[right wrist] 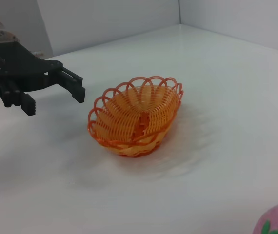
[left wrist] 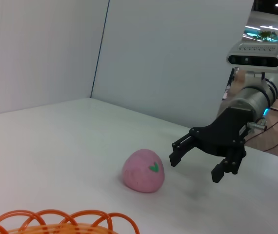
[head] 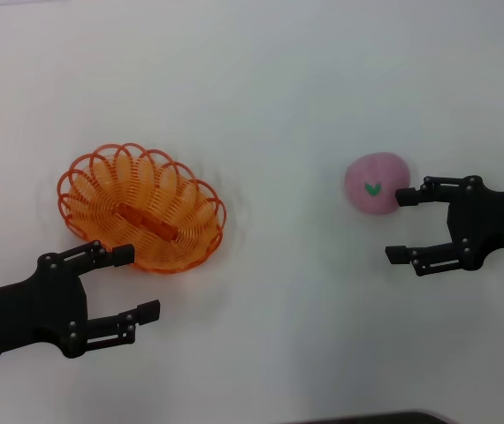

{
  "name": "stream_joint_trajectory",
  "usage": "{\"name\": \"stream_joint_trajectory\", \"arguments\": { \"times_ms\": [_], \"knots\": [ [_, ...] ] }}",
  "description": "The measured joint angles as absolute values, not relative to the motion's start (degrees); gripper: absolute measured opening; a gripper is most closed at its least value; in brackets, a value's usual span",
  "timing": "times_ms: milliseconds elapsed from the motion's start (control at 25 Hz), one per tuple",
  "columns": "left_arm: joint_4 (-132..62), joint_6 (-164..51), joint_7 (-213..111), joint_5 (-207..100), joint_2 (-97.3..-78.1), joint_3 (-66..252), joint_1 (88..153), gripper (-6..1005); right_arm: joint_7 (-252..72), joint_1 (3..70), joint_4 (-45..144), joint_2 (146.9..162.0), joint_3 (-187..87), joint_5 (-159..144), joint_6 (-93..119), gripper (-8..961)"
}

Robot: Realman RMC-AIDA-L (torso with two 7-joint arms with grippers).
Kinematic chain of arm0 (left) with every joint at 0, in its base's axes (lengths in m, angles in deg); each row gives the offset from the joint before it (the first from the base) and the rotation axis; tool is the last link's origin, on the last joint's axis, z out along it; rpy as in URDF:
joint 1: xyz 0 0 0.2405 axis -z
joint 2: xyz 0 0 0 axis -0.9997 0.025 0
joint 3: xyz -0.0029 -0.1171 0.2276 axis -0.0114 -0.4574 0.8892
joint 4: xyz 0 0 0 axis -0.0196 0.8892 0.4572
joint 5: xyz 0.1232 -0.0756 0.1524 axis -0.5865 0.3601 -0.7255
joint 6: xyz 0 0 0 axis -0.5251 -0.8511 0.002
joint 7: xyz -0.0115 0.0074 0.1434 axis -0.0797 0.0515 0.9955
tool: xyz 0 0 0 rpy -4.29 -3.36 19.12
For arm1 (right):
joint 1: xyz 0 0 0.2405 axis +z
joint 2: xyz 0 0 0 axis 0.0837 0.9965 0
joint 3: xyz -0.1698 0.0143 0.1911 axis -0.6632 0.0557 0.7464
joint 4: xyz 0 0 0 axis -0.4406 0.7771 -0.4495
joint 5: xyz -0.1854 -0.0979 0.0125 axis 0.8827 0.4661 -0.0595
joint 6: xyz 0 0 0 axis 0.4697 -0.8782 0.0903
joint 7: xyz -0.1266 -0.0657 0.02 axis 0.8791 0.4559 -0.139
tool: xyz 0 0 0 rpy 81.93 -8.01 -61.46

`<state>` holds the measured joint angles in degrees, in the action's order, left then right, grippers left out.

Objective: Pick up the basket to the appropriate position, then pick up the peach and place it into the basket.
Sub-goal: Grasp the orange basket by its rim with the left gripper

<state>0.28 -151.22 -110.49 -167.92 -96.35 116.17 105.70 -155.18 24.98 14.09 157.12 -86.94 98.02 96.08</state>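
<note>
The left gripper (head: 140, 283) hung nearest the head camera, released and empty, just beside the near rim of the basket (head: 141, 208), one finger close to the looped edge without visibly touching it. The basket sat upright on the white table (head: 278, 106), on the robot's left, well apart from the peach (head: 376, 184). The peach rested on the right side, leaf mark showing. The right gripper (head: 401, 225) waited released beside it, its upper fingertip at the fruit's edge. The first step, taking the basket, seemed in hand; next the left fingers would need to straddle the rim and close.
</note>
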Motion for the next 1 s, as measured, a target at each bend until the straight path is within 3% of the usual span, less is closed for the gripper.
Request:
{"name": "stream_joint_trajectory", "arguments": {
  "times_ms": [520, 1000],
  "knots": [
    [0.1, -153.0, -112.1, -167.4, -96.35, 115.3, 106.0, 824, -155.2, 25.3, 14.1, 157.12, -87.0, 98.1, 95.9, 914],
    [-0.8, -156.6, -138.7, -168.5, -92.84, 113.0, 111.4, 823, -155.2, 25.7, 14.1, 157.12, -87.0, 98.0, 95.7, 912]
  ]
}}
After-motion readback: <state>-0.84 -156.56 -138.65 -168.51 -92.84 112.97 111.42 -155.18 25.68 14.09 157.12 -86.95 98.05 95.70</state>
